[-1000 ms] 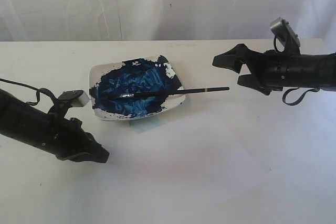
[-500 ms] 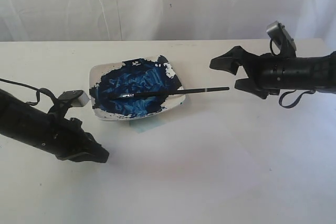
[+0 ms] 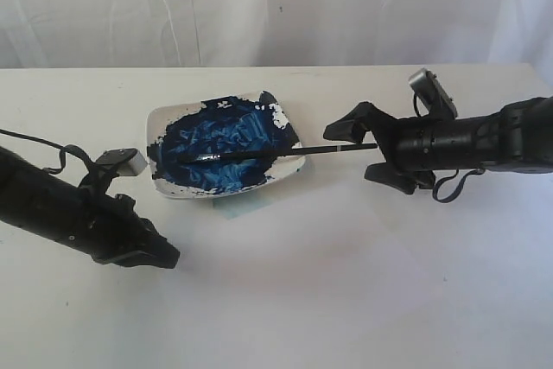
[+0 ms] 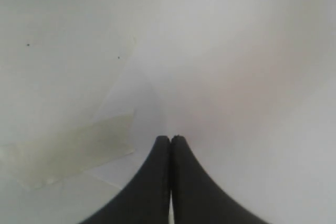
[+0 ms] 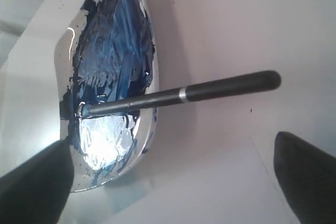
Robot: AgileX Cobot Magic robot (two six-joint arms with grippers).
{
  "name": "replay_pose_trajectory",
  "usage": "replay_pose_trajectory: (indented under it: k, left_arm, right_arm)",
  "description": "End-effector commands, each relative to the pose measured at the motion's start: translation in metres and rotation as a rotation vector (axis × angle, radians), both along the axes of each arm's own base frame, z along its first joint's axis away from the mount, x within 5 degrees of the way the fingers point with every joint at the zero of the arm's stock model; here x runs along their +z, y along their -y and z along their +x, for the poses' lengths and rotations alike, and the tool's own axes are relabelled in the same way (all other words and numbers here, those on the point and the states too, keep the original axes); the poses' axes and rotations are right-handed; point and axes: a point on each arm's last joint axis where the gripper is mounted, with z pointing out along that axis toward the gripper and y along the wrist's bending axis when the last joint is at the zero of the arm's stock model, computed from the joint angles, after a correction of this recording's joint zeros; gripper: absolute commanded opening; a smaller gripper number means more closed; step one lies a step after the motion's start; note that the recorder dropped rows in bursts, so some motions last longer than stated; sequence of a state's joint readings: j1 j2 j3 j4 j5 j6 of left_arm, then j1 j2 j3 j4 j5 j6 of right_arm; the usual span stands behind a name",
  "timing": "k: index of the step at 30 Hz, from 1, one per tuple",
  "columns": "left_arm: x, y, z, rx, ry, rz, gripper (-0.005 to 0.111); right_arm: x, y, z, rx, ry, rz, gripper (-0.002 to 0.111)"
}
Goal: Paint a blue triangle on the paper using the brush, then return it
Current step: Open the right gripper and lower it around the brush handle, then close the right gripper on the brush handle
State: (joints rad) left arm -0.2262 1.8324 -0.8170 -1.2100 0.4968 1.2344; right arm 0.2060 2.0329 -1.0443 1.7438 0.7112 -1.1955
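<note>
Fingers (image 3: 352, 121) of right gripper (image 3: 348, 153) spread wide, flanking handle end of brush (image 3: 285, 152), no contact seen. Brush axis left-right, tip left in dish (image 3: 158, 124). Left gripper (image 4: 170, 141) pressed together, well apart.

Soft, bright light is washing out the white table (image 3: 69, 101), so only faint shadows are falling on it; glare is flashing off the wet dish (image 5: 105, 142), and both wrist pictures are going blurry close up
</note>
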Motion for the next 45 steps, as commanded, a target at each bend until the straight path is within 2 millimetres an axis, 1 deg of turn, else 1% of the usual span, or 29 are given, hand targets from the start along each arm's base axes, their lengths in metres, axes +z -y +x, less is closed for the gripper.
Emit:
replay_pose_trajectory:
  k: [1,6,9,23,27,30,32,37,42,45]
  left_arm:
    - [0.001,0.002,-0.002,-0.006,-0.004,-0.009,0.0]
    - [0.001,0.003,-0.003,-0.017,-0.011,-0.018,0.0]
    - [0.001,0.003,-0.004,-0.023,-0.016,-0.026,0.0]
    - [0.001,0.002,-0.003,-0.012,-0.009,-0.016,0.0]
    - [0.001,0.002,-0.003,-0.011,-0.008,-0.014,0.0]
    - [0.001,0.002,-0.003,-0.012,-0.009,-0.015,0.0]
    - [0.001,0.002,-0.003,-0.012,-0.009,-0.015,0.0]
    - [0.001,0.002,-0.003,-0.011,-0.008,-0.014,0.0]
    - [0.001,0.002,-0.003,-0.011,-0.008,-0.014,0.0]
    - [0.001,0.002,-0.003,-0.011,-0.008,-0.014,0.0]
  right_arm:
    - [0.004,-0.003,0.005,0.003,0.024,-0.002,0.096]
    - [0.013,-0.004,0.013,0.002,0.061,0.005,0.096]
    - [0.015,-0.007,0.014,-0.011,0.04,0.028,0.096]
    - [0.011,-0.007,0.016,-0.048,0.023,-0.004,0.096]
    - [0.005,-0.012,0.017,-0.043,0.007,-0.007,0.096]
    - [-0.002,-0.013,0.018,-0.06,-0.037,0.008,0.096]
    - [-0.004,-0.014,0.019,-0.055,-0.039,0.012,0.096]
    - [-0.003,-0.014,0.019,-0.054,-0.037,0.014,0.096]
    - [0.004,-0.015,0.027,-0.066,-0.012,0.018,0.096]
    - [0.002,-0.014,0.029,-0.122,-0.069,0.036,0.096]
